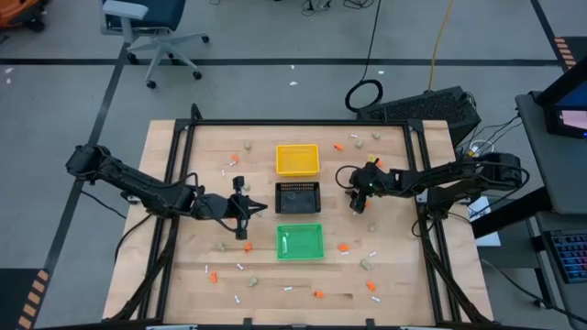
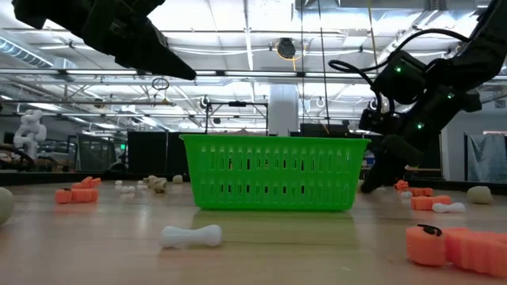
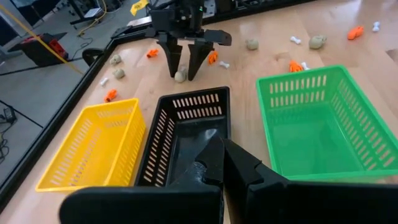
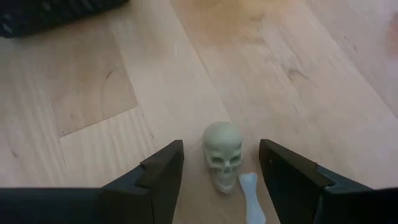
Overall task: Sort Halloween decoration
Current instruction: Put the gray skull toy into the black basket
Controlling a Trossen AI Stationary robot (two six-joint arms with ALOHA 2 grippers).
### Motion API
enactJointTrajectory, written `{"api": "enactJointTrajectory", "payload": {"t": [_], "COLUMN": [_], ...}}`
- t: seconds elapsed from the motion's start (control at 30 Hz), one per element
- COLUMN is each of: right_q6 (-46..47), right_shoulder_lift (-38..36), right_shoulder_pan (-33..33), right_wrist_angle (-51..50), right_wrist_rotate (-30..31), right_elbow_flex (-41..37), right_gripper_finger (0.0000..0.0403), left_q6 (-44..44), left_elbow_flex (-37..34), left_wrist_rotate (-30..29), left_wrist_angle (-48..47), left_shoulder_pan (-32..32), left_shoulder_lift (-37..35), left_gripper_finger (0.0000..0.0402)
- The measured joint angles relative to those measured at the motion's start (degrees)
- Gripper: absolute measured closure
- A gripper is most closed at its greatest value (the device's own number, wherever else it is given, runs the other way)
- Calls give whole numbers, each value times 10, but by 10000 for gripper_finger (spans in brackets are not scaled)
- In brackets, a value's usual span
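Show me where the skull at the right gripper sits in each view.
High view: hidden beneath the right gripper, right of the black tray.
Low view: not discernible; the gripper comes down beside the green tray.
Left wrist view: skull between the far gripper's fingers.
Right wrist view: centred between the open fingers.
Shared landmark: the right gripper.

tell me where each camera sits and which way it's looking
High view: above the table, looking straight down; both arms, yellow tray, black tray, green tray.
Low view: table height, looking level across; arms descend from above.
Left wrist: behind the shut left tool, facing the right tool.
Right wrist: looks down between open fingers at a skull and bone.
Both wrist views share that skull.
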Motion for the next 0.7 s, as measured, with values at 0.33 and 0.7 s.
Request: {"api": "enactJointTrajectory", "payload": {"t": [0.33,0.7], "right_q6": [3,8], "right_shoulder_lift": [0,0], "right_shoulder_pan": [0,0], "right_wrist_angle": [1,3], "right_wrist_rotate": [-16,-14], "right_elbow_flex": [0,0], "right_gripper_finger": [253,351], "left_q6": [2,2], "left_elbow_flex": [0,0], "left_wrist_rotate": [0,0], "left_wrist_angle": [17,17], "left_shoulder_pan": [0,0], "left_shoulder_lift": [0,0], "left_gripper_finger": [402,402]}}
